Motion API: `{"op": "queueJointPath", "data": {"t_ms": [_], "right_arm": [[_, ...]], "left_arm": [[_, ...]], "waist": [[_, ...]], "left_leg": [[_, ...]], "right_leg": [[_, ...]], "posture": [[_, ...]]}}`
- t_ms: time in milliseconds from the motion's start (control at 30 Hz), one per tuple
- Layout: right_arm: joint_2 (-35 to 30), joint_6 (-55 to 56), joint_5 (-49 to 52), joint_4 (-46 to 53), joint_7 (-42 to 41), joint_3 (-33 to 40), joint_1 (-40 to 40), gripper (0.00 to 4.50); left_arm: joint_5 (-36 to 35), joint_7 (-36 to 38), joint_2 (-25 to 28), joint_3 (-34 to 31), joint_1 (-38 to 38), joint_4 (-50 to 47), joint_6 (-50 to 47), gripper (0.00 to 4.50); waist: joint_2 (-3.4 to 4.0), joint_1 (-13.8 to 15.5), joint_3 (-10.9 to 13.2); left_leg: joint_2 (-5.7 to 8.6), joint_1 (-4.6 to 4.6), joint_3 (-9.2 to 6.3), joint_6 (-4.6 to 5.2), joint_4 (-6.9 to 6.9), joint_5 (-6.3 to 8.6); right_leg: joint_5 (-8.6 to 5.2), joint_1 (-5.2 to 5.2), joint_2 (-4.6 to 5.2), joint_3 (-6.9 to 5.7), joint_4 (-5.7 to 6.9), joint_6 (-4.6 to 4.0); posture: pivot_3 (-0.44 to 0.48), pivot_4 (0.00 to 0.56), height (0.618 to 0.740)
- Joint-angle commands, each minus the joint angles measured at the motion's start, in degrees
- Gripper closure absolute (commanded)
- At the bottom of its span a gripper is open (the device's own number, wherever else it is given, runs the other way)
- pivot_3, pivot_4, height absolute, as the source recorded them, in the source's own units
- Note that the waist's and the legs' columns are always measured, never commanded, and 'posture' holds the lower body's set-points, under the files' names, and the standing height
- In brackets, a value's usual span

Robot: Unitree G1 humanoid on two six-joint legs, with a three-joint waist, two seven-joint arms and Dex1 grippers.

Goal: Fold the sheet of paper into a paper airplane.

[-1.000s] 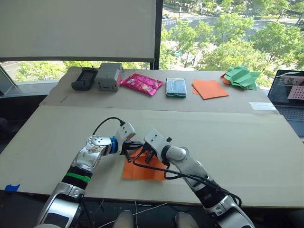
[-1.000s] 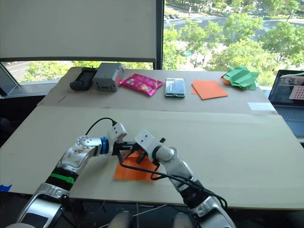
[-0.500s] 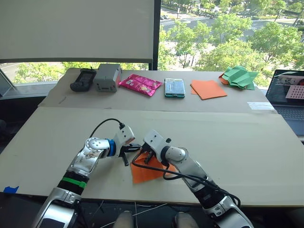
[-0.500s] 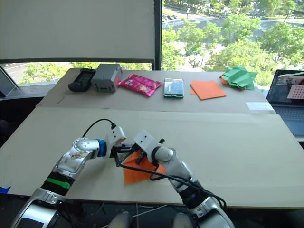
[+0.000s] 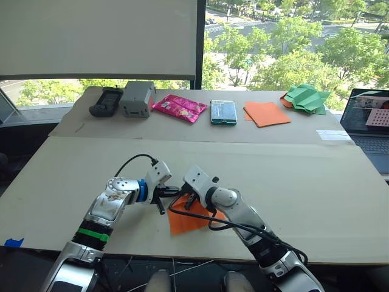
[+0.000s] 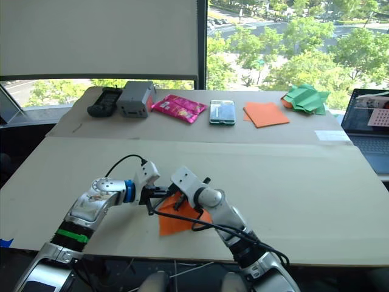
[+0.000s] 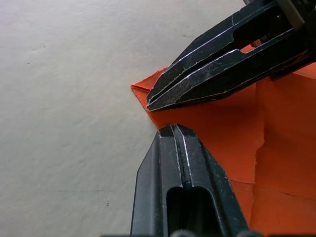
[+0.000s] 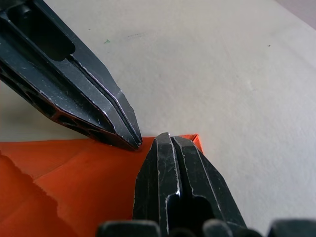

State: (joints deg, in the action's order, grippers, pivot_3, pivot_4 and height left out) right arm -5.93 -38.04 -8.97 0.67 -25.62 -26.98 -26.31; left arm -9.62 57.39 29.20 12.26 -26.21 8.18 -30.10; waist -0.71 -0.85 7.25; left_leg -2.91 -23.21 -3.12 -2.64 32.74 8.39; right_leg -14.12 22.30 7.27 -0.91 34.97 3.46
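Observation:
The sheet of paper (image 5: 187, 221), bright orange and creased, lies near the table's front edge with one flap folded over, so it looks roughly triangular. My left gripper (image 5: 172, 192) and right gripper (image 5: 184, 201) meet at its far left corner. Both are shut. In the left wrist view my left fingertips (image 7: 172, 130) rest on the paper (image 7: 232, 148), just short of the right gripper's tips (image 7: 149, 103). The right wrist view has the right gripper (image 8: 165, 139) pressing close to the paper's corner (image 8: 196, 138), with the left gripper (image 8: 136, 143) touching beside it. No paper airplane shape is formed.
Along the back strip of the table sit a black device (image 5: 107, 100), a grey box (image 5: 137, 97), a pink packet (image 5: 180, 107), a teal case (image 5: 224, 112), a smooth orange sheet (image 5: 267, 113) and a green paper shape (image 5: 307, 97). A laptop (image 5: 368, 118) stands at the right edge.
Since a second ago the sheet has been turned and shifted a little to the right. In the last half second both grippers have barely moved.

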Motion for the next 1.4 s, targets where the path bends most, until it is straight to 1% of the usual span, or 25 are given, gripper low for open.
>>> {"op": "queueJointPath", "data": {"t_ms": [33,133,200,433,533,800,1033,1100,1233,1300,1400], "right_arm": [[0.0,-1.0,-0.3,-0.3,-0.2,-0.8,0.5,4.50],[0.0,-1.2,-0.3,0.1,-0.2,-0.8,0.6,4.50],[0.0,-1.1,-0.3,-0.2,-0.2,-0.7,0.4,4.50],[-0.2,-1.4,-0.2,-0.1,-0.1,-0.6,0.4,4.50],[-0.2,-1.5,-0.1,0.1,-0.1,-0.6,0.5,4.50],[-0.2,-1.4,-0.1,-0.2,-0.2,-0.6,0.4,4.50],[-0.3,-0.9,0.1,-0.8,-0.5,-0.7,0.2,4.50],[-0.2,-0.6,0.2,-0.7,-0.5,-0.6,0.3,4.50],[0.3,0.2,1.0,0.5,-0.2,0.8,-0.1,4.50],[1.4,-1.0,3.2,3.3,-0.2,3.6,-0.2,4.50],[1.9,-4.5,7.1,9.9,-1.3,7.5,-0.2,4.50]], "left_arm": [[0.1,0.2,0.3,0.3,-0.1,-1.3,0.7,4.48],[4.1,0.7,1.8,4.0,1.7,1.6,4.5,4.48],[5.1,0.7,2.0,5.1,2.6,3.2,5.8,4.48],[5.1,1.6,3.1,5.7,6.4,2.6,6.9,4.48],[4.1,2.8,4.4,5.6,8.7,0.0,5.7,4.48],[2.3,2.4,8.2,3.1,15.2,-5.4,3.6,4.48],[1.2,2.0,11.0,0.8,17.9,-7.1,3.4,4.48],[0.8,1.2,11.3,-0.4,17.8,-7.0,3.5,4.48],[-1.3,-0.3,10.8,-3.5,15.4,-8.9,1.4,4.48],[-2.1,-0.8,11.0,-4.8,13.7,-10.5,0.2,4.48],[-5.5,-0.7,11.7,-8.1,11.2,-14.4,-3.1,4.48]], "waist": [[0.00,0.0,0.0],[0.00,0.0,0.0],[0.02,0.0,0.0],[0.12,0.0,-0.2],[0.20,-0.1,-0.2],[0.30,-0.3,-0.3],[0.42,-0.6,-0.2],[0.46,-0.8,-0.2],[0.45,-0.8,-0.2],[0.34,-0.7,-0.1],[0.25,-0.5,0.1]], "left_leg": [[0.00,0.00,0.00,0.00,0.00,0.00],[0.00,0.01,0.00,0.00,0.00,0.00],[0.00,0.03,0.00,-0.01,0.00,0.00],[-0.01,0.07,0.00,-0.01,-0.01,0.01],[-0.02,0.08,0.01,-0.01,-0.01,0.01],[-0.05,0.12,0.00,-0.03,-0.03,0.03],[-0.07,0.13,0.00,-0.04,-0.07,0.05],[-0.07,0.13,0.00,-0.05,-0.08,0.05],[-0.06,0.09,0.00,-0.05,-0.09,0.05],[-0.06,0.01,-0.02,-0.05,-0.09,0.05],[-0.06,-0.24,-0.02,-0.05,-0.10,0.05]], "right_leg": [[0.00,0.00,0.00,0.00,0.00,0.00],[0.00,0.00,0.00,0.01,0.00,0.00],[0.00,-0.02,0.00,0.00,0.00,0.00],[0.00,-0.02,0.00,0.02,-0.01,-0.01],[-0.01,-0.02,0.00,0.03,-0.01,-0.01],[-0.03,0.00,0.00,0.03,-0.02,-0.05],[-0.04,0.05,0.01,0.03,-0.03,-0.07],[-0.04,0.06,0.02,0.03,-0.05,-0.07],[-0.04,0.10,0.02,0.03,-0.05,-0.07],[-0.04,0.20,0.02,0.02,-0.05,-0.07],[-0.04,0.45,0.02,0.01,-0.05,-0.07]], "posture": [[0.000,0.150,0.702],[0.000,0.150,0.702],[0.000,0.150,0.702],[0.000,0.150,0.702],[0.000,0.150,0.702],[0.000,0.150,0.702],[0.000,0.150,0.702],[0.000,0.150,0.702],[0.000,0.150,0.702],[0.000,0.150,0.702],[0.000,0.150,0.702]]}}
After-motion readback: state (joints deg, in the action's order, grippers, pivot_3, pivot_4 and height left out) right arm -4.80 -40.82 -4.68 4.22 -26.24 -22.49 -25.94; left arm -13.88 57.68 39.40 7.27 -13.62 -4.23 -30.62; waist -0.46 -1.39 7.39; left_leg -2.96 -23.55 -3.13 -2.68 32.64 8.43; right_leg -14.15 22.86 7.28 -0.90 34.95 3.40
